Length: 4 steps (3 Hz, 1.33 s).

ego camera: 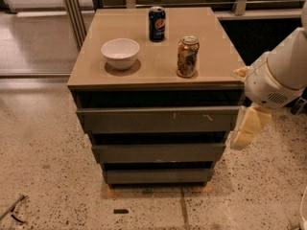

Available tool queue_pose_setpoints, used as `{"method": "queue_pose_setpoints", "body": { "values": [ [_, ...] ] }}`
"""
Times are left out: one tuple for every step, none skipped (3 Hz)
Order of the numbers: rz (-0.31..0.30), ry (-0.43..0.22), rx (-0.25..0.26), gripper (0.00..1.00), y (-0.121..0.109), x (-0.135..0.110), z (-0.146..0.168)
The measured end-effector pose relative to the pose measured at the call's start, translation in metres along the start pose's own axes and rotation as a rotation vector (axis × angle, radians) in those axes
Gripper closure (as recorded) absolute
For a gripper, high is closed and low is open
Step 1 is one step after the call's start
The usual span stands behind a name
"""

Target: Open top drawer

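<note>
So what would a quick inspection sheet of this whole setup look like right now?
Surface: cabinet top, tan and glossy.
Job's things: top drawer, looks shut; pale scratches right of centre.
Clutter: white bowl, blue can and patterned can, all upright on top.
Grippers: the gripper hangs beside the cabinet's right edge, at top-drawer height; contact unclear.
Cables: nothing seen.
Surroundings: speckled floor; small dark scrap in front of the cabinet.
</note>
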State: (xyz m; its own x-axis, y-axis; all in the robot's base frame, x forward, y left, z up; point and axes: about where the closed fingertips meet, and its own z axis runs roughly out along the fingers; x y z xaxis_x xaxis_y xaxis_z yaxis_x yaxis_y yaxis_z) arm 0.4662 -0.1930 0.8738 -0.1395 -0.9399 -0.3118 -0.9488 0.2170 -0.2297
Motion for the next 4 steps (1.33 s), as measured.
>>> {"method": "queue_pose_setpoints", "body": {
  "values": [
    [0.008, -0.041, -0.039, 0.00, 0.000, 0.005, 0.051],
    [0.010, -0.082, -0.050, 0.00, -0.004, 0.005, 0.087],
    [0.002, -0.114, -0.039, 0.00, -0.017, 0.005, 0.110],
    [-0.011, -0.115, -0.050, 0.00, -0.040, 0.007, 0.153]
  ]
}}
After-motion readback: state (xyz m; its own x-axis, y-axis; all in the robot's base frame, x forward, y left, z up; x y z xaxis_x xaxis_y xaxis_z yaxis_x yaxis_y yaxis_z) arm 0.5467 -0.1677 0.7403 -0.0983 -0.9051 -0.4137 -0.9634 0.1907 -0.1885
